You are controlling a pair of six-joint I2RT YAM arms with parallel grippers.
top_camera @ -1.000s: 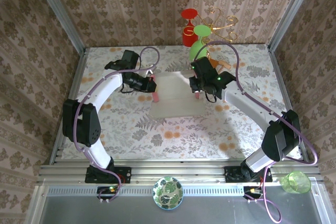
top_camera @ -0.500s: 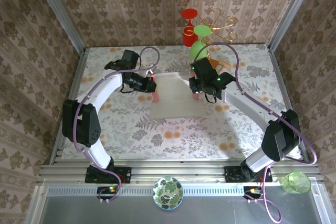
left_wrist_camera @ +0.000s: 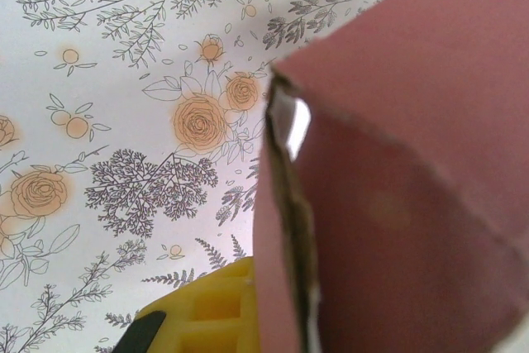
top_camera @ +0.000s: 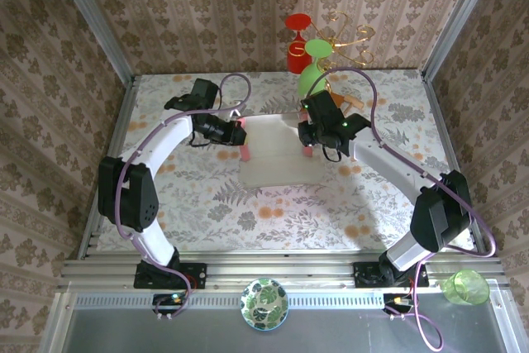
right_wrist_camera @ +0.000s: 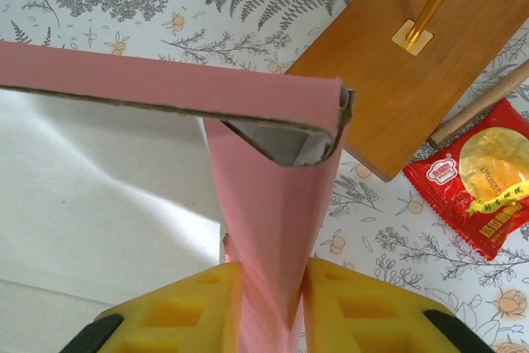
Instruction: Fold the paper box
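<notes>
The paper box (top_camera: 277,155) is lying at the middle of the floral table (top_camera: 207,204), white inner side up, with its pink side flaps standing. The left gripper (top_camera: 237,132) is pinching the flap at the box's 9 o'clock edge, its fingers closed tight on the cardboard. The right gripper (right_wrist_camera: 264,295) is clamping the 3 o'clock flap between its yellow fingers (right_wrist_camera: 355,312). A wooden board (right_wrist_camera: 397,97) and a red-yellow packet (right_wrist_camera: 479,179) are sitting at 1 and 3 o'clock of that flap.
</notes>
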